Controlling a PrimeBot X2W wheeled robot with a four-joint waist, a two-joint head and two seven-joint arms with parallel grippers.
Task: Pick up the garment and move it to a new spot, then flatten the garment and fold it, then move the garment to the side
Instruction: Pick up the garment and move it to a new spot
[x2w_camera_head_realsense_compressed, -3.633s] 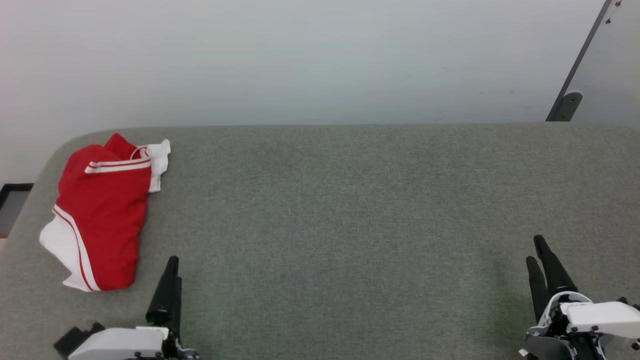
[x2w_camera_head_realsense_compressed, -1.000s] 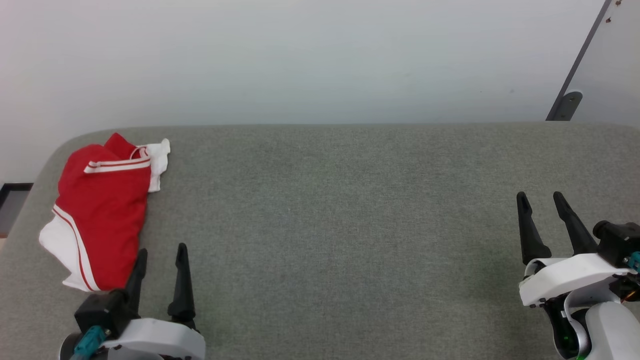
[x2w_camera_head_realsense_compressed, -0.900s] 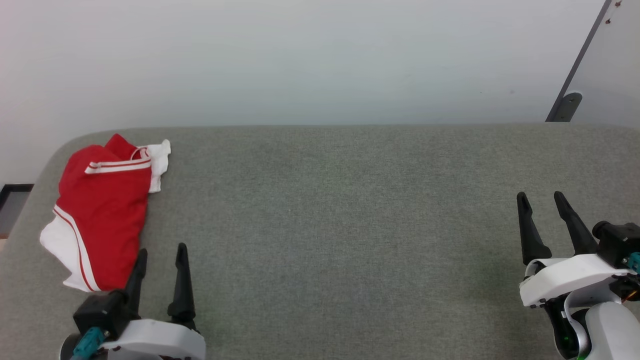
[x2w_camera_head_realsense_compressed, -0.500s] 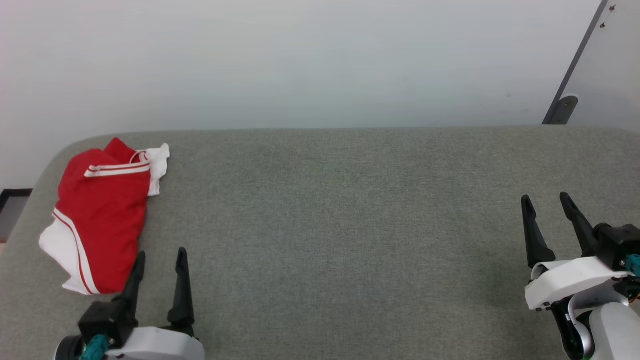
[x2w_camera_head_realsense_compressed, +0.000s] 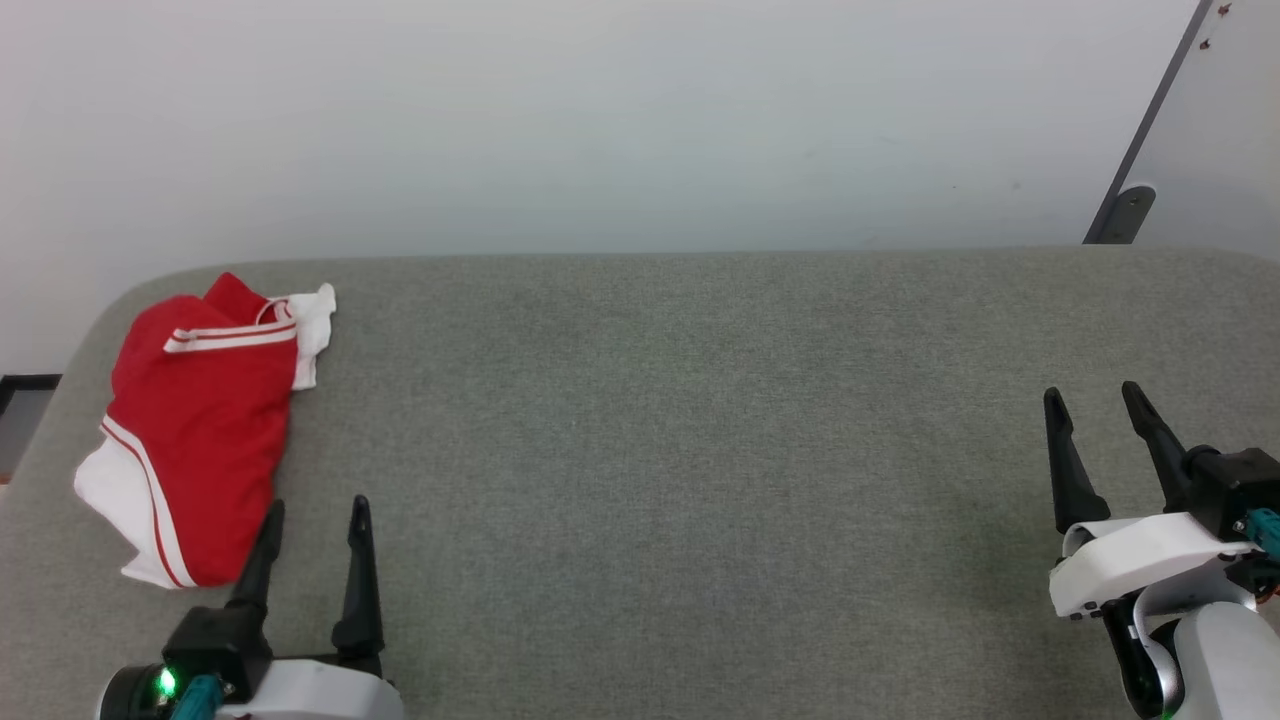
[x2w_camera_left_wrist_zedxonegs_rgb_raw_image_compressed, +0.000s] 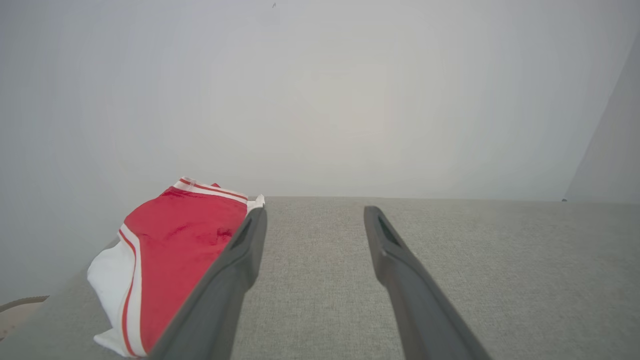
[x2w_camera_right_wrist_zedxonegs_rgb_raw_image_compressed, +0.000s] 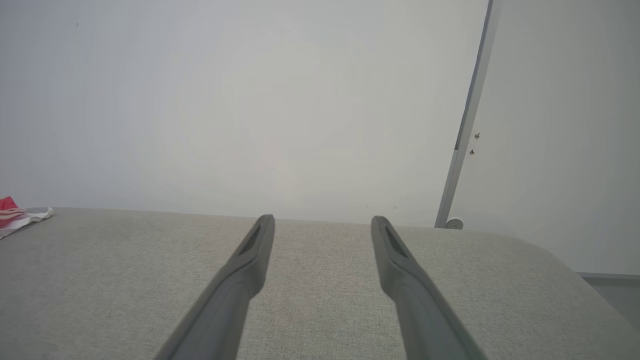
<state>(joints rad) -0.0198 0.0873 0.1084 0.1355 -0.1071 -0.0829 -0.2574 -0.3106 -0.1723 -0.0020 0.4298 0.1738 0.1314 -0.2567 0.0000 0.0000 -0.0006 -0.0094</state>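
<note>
The garment (x2w_camera_head_realsense_compressed: 195, 430), a red shirt with white sleeves and striped trim, lies bunched at the far left of the grey padded table (x2w_camera_head_realsense_compressed: 680, 420). In the left wrist view the garment (x2w_camera_left_wrist_zedxonegs_rgb_raw_image_compressed: 170, 250) sits just left of my fingers; its chest lettering is hidden. My left gripper (x2w_camera_head_realsense_compressed: 315, 505) is open at the lower left, its fingertips just right of the shirt's near edge, apart from it. At the lower right, my right gripper (x2w_camera_head_realsense_compressed: 1090, 392) stands open and holds nothing. Far left in the right wrist view, a small piece of the garment (x2w_camera_right_wrist_zedxonegs_rgb_raw_image_compressed: 15, 212) shows beyond my right gripper (x2w_camera_right_wrist_zedxonegs_rgb_raw_image_compressed: 322, 219).
A pale wall (x2w_camera_head_realsense_compressed: 600, 120) runs behind the table's far edge. A grey panel with a dark post (x2w_camera_head_realsense_compressed: 1120, 215) leans at the back right. The table's left corner is rounded, with floor (x2w_camera_head_realsense_compressed: 20, 420) beyond it.
Both grippers have turned and risen since the oldest frame. Over the last second the head view shifted slightly; the arms barely moved. The garment has stayed in place.
</note>
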